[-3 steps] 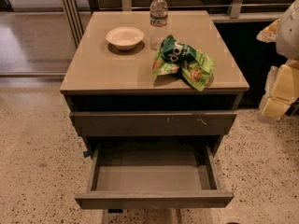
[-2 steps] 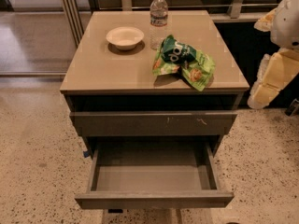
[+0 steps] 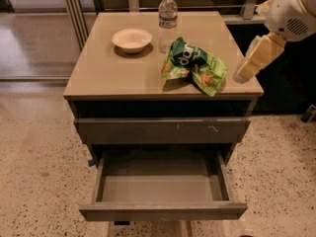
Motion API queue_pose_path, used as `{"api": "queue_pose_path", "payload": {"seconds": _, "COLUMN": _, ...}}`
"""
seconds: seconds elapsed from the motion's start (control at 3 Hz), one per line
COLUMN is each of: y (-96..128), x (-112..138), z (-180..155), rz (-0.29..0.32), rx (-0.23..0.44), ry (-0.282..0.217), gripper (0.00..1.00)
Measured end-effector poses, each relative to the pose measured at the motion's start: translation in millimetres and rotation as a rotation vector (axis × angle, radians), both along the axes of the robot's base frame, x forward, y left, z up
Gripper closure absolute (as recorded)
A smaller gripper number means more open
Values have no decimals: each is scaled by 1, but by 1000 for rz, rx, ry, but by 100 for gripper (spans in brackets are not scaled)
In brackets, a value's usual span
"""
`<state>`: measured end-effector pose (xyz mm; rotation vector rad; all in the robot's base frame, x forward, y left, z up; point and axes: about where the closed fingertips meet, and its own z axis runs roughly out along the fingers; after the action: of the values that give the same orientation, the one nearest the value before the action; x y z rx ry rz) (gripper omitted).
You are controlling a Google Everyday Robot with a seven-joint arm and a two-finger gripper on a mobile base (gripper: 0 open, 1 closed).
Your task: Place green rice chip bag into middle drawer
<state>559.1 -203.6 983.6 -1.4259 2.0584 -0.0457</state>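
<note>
The green rice chip bag [image 3: 193,64] lies crumpled on the right half of the cabinet top, dark and light green with tan chip pictures. The middle drawer [image 3: 163,210] is pulled out at the bottom, its front plain and nothing showing inside. My gripper [image 3: 251,63] hangs at the right edge of the cabinet top, tan below a white arm housing [image 3: 292,9]. It is a little to the right of the bag and apart from it.
A clear water bottle [image 3: 168,21] stands just behind the bag. A white bowl [image 3: 132,39] sits at the back left of the top. A shut drawer front with small white scratch marks [image 3: 163,130] is above the open drawer. Speckled floor surrounds the cabinet.
My arm has moved in from the right, bringing the gripper to the cabinet's right edge near the bag. The bag, bottle, bowl and drawer have not moved.
</note>
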Motion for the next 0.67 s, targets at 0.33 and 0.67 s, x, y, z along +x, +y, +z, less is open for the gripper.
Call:
{"api": "queue_pose_path", "payload": {"seconds": 0.33, "y": 10, "x": 41, "z": -27, "rz": -13, "rx": 178, "ry": -34, "gripper": 0}}
{"api": "queue_pose_path", "payload": {"seconds": 0.67, "y": 34, "x": 70, "z": -73, "rz": 9, "rx": 346, "ry": 2, "gripper": 0}}
